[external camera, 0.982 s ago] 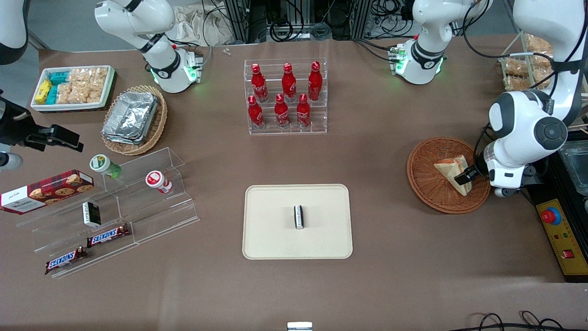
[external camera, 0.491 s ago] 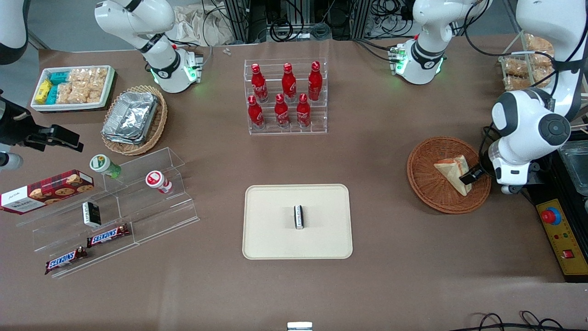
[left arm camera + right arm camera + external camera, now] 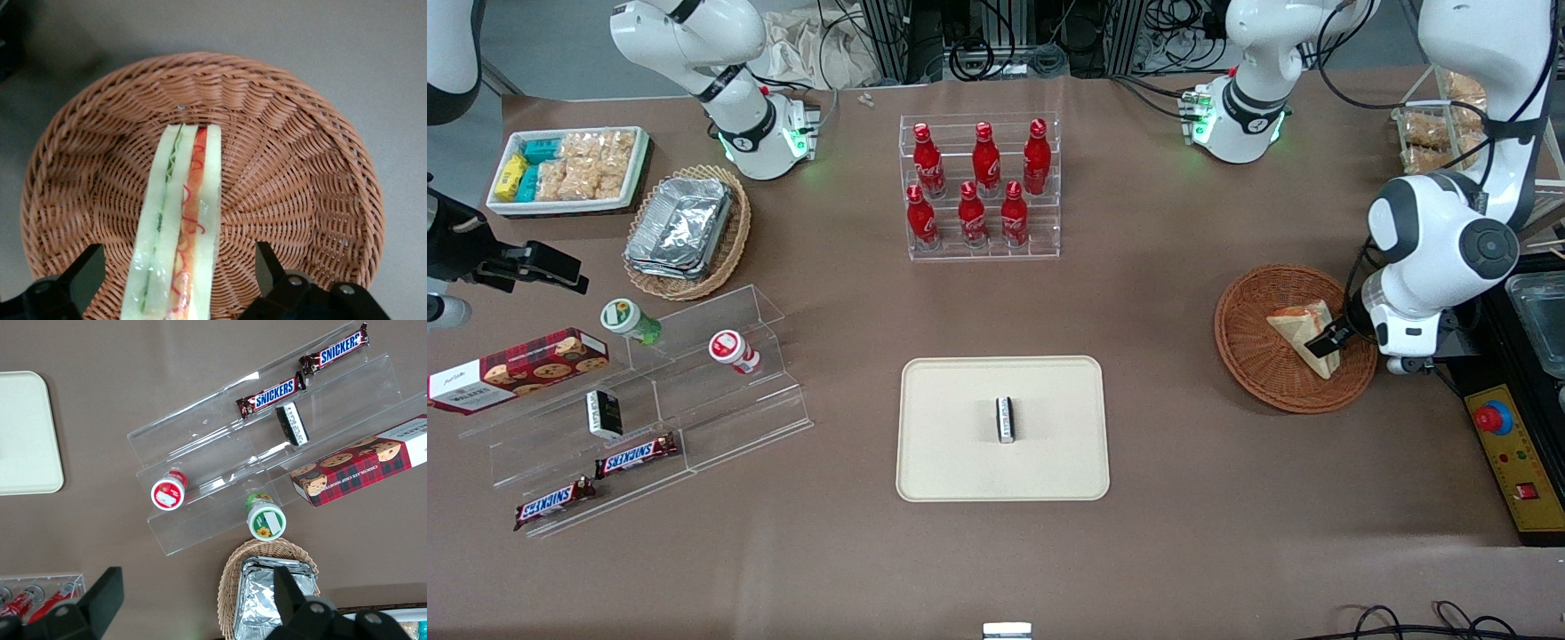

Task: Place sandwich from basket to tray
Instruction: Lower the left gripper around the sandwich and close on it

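Wicker basket (image 3: 293, 153) walls ring the sandwich (image 3: 180, 220), spread end effector (image 3: 180, 293) fingers straddling it.

- Both arms are glossy white Franka-style builds with rounded, chunky joint housings
- left arm (image 3: 1440, 244) has a dark grey round cap on its big joint, plus black cables looping along it
- Bases have black ring bands and glowing green status lights
- gripper (image 3: 1327, 340) is small, with black fingers (image 3: 67, 283) carrying silver screws; it sits low over the basket
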